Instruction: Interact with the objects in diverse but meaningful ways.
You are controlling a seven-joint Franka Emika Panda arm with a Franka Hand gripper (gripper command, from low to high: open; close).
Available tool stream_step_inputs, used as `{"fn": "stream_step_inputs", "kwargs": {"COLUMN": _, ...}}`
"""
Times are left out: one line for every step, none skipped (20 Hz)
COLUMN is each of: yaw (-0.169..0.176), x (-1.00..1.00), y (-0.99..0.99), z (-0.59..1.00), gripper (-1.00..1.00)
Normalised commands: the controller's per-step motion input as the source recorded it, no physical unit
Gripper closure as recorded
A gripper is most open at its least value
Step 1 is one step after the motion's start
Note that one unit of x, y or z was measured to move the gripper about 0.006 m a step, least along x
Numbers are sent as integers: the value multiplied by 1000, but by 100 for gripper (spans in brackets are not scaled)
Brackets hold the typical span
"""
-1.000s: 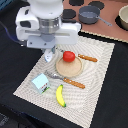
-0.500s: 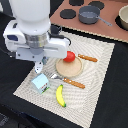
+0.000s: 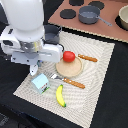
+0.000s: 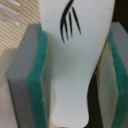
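Note:
In the wrist view a white object (image 4: pixel 75 65) with dark marks fills the space between my green pads (image 4: pixel 36 95), and my gripper (image 4: pixel 75 100) is shut on the object. In the exterior view the gripper (image 3: pixel 34 68) hangs just above the pale carton (image 3: pixel 40 83) near the placemat's left corner; the object itself is too small to make out there. A yellow banana (image 3: pixel 60 95) lies beside the carton. On a round wooden plate (image 3: pixel 70 70) rests a red tomato (image 3: pixel 69 56). A grey pot (image 3: pixel 52 32) shows behind the arm.
A wooden-handled fork (image 3: pixel 68 81) and knife (image 3: pixel 87 58) flank the plate on the striped placemat (image 3: pixel 97 55). At the back, a brown stove top (image 3: pixel 107 27) carries a grey saucepan (image 3: pixel 90 14) and dark burners. A bowl (image 3: pixel 123 17) sits at the exterior view's right edge.
The arm has swung toward the exterior view's left and come lower, from over the plate area to just above the carton. The objects on the placemat have stayed put.

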Motion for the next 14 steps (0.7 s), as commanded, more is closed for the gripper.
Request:
{"fn": "stream_step_inputs", "kwargs": {"yaw": -6, "x": -500, "y": -40, "z": -451, "gripper": 100}}
{"fn": "stream_step_inputs", "kwargs": {"yaw": -7, "x": -500, "y": -63, "z": -463, "gripper": 100}}
{"fn": "stream_step_inputs", "kwargs": {"yaw": -6, "x": -463, "y": -14, "z": -460, "gripper": 100}}
{"fn": "stream_step_inputs", "kwargs": {"yaw": -5, "x": -449, "y": 0, "z": -457, "gripper": 100}}
{"fn": "stream_step_inputs", "kwargs": {"yaw": 0, "x": -414, "y": 0, "z": -417, "gripper": 100}}
{"fn": "stream_step_inputs", "kwargs": {"yaw": 0, "x": -403, "y": 0, "z": -409, "gripper": 100}}
{"fn": "stream_step_inputs", "kwargs": {"yaw": 0, "x": -351, "y": 0, "z": -357, "gripper": 100}}
{"fn": "stream_step_inputs", "kwargs": {"yaw": 0, "x": -317, "y": 0, "z": -331, "gripper": 100}}
{"fn": "stream_step_inputs", "kwargs": {"yaw": 0, "x": -309, "y": 3, "z": -260, "gripper": 100}}
{"fn": "stream_step_inputs", "kwargs": {"yaw": 0, "x": -317, "y": 3, "z": -234, "gripper": -100}}
{"fn": "stream_step_inputs", "kwargs": {"yaw": 0, "x": -337, "y": 0, "z": -120, "gripper": -100}}
{"fn": "stream_step_inputs", "kwargs": {"yaw": 0, "x": -340, "y": 0, "z": -43, "gripper": -100}}
{"fn": "stream_step_inputs", "kwargs": {"yaw": 0, "x": -323, "y": 20, "z": 0, "gripper": -100}}
{"fn": "stream_step_inputs", "kwargs": {"yaw": 0, "x": -283, "y": 40, "z": 0, "gripper": -100}}
